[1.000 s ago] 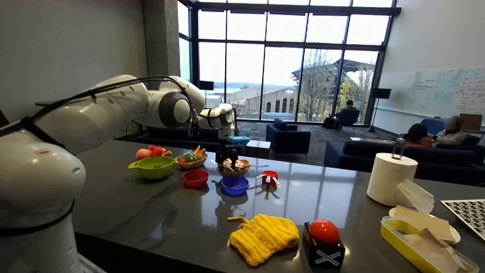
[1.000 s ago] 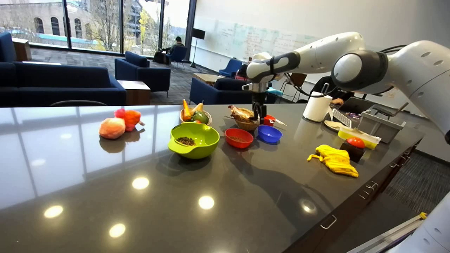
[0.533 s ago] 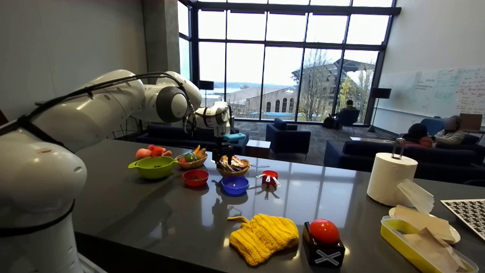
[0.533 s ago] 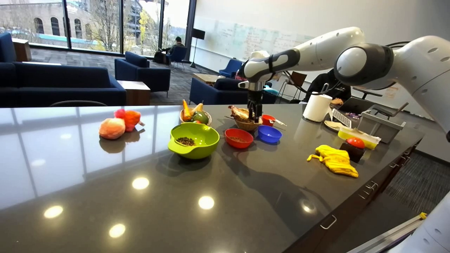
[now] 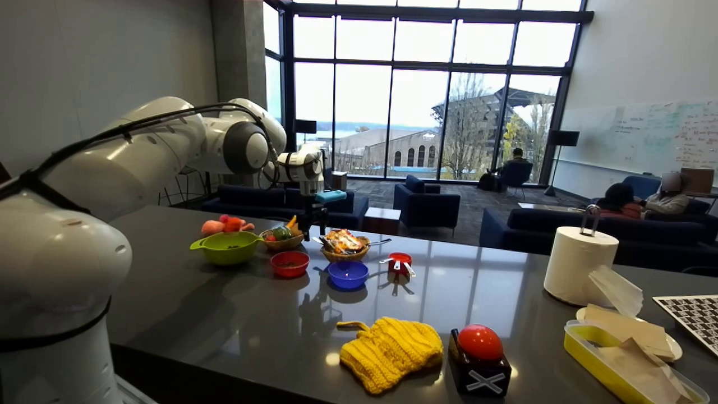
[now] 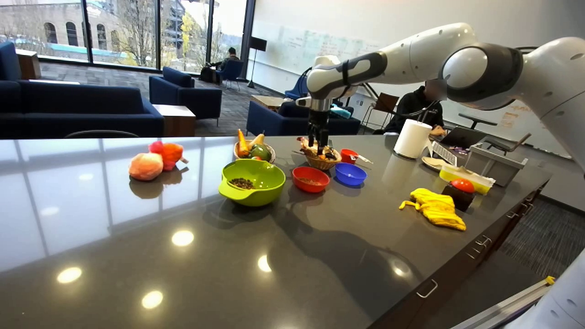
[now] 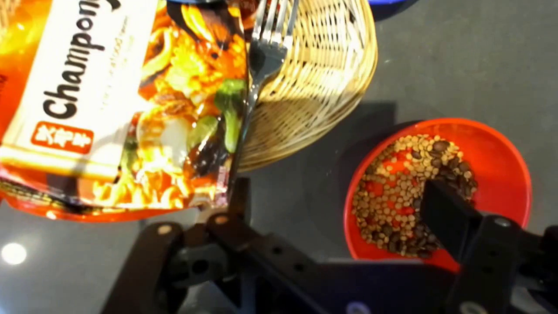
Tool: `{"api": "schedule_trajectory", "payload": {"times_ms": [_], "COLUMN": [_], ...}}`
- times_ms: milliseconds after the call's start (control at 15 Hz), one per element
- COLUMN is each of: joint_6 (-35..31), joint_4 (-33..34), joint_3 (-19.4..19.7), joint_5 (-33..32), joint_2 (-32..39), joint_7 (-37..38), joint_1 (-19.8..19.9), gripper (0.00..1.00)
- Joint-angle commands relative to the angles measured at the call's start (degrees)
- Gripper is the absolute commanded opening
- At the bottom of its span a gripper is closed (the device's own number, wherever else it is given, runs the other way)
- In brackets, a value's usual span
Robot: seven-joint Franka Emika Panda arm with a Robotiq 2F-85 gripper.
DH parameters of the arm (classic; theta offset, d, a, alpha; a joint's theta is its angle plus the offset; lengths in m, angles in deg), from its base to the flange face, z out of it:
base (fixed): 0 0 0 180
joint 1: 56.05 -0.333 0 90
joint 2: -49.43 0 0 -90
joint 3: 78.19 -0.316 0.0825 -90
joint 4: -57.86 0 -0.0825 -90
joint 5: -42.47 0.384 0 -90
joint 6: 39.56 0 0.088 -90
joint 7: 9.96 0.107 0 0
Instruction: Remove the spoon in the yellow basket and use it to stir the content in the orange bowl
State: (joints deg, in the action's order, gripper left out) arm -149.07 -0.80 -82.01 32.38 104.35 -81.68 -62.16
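Observation:
Pale wicker forms the yellow basket (image 7: 322, 74), which holds noodle packets (image 7: 174, 109) and a metal fork (image 7: 267, 56). Another utensil's handle (image 5: 379, 242) sticks out at the basket's right in an exterior view; I cannot tell whether it is the spoon. The orange bowl (image 7: 501, 174), orange-red here, contains pale grains and dark beans. My gripper (image 7: 344, 207) is open with nothing between its fingers; in the wrist view one finger overlaps the fork's handle end and the other overlaps the bowl. Both exterior views show the gripper (image 5: 314, 230) above the counter, near the basket (image 6: 322, 163).
Close to the basket stand a blue bowl (image 5: 348, 275) and red measuring cups (image 5: 399, 262). A basket of toy vegetables (image 6: 256, 148) and a green bowl (image 6: 252, 196) lie on the other side. A yellow knitted cloth (image 5: 390, 353), a red button (image 5: 480, 342) and a paper towel roll (image 5: 580, 264) are farther off.
My gripper has lifted slightly and moved leftward in both exterior views, toward the orange bowl. The handle at the basket's right has tilted slightly upward.

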Motion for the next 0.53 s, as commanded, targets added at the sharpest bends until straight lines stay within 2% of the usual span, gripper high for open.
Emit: {"api": "schedule_trajectory", "payload": {"times_ms": [0, 467], "joint_6": [-1.65, -1.59], "joint_4": [-3.40, -2.23], "joint_3": [-1.30, -2.42], "joint_5": [-1.10, -1.13], "joint_2": [-1.90, -0.90], "joint_7": [-1.93, -7.44], "joint_1": [-0.14, -0.60], "gripper": [1.00, 1.00]}}
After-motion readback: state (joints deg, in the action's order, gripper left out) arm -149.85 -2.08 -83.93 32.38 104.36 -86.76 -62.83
